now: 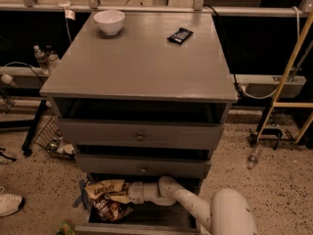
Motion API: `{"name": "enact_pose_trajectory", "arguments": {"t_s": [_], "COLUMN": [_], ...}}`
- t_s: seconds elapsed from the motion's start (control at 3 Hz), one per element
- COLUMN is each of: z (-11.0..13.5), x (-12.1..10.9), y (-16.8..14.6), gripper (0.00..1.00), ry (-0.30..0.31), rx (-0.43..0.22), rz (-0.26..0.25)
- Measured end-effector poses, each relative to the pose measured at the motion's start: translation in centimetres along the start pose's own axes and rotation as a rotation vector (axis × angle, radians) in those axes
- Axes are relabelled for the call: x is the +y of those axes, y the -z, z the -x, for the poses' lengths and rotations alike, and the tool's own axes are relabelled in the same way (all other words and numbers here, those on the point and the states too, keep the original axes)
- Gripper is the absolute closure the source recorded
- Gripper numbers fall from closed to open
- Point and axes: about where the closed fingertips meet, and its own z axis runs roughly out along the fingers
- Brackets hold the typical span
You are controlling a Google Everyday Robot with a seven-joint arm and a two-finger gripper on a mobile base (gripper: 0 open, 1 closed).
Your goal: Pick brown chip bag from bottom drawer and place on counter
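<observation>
The brown chip bag (106, 199), with a tan top band and dark brown lower part, stands tilted at the left end of the open bottom drawer (142, 227), reaching over the drawer's left side. My gripper (123, 194) comes in from the right at the end of the white arm (186, 204) and is closing on the bag's right edge. Its fingertips are hidden by the crinkled bag. The grey counter (142, 62) lies above the three drawers.
A white bowl (109, 21) and a small black wrapped bar (180, 35) lie at the back of the counter. The two upper knobbed drawers (140, 136) stand partly pulled out above the arm. On the floor are a wire basket (51, 138), a shoe (10, 203) and a yellow frame (288, 82).
</observation>
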Motion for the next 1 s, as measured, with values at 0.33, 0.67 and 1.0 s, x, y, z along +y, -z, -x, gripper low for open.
{"name": "enact_pose_trajectory", "arguments": {"t_s": [0.33,0.67,1.0], "z": [0.3,0.6,1.3], "x": [0.6,1.2,1.6], "y": [1.5,4.0,7.2], "gripper": [0.96,1.0,1.0], "ry": [0.003,0.007,0.022], "rx": [-0.019,-0.033,-0.049], "rz": [-0.025,-0.081,-0.158]}}
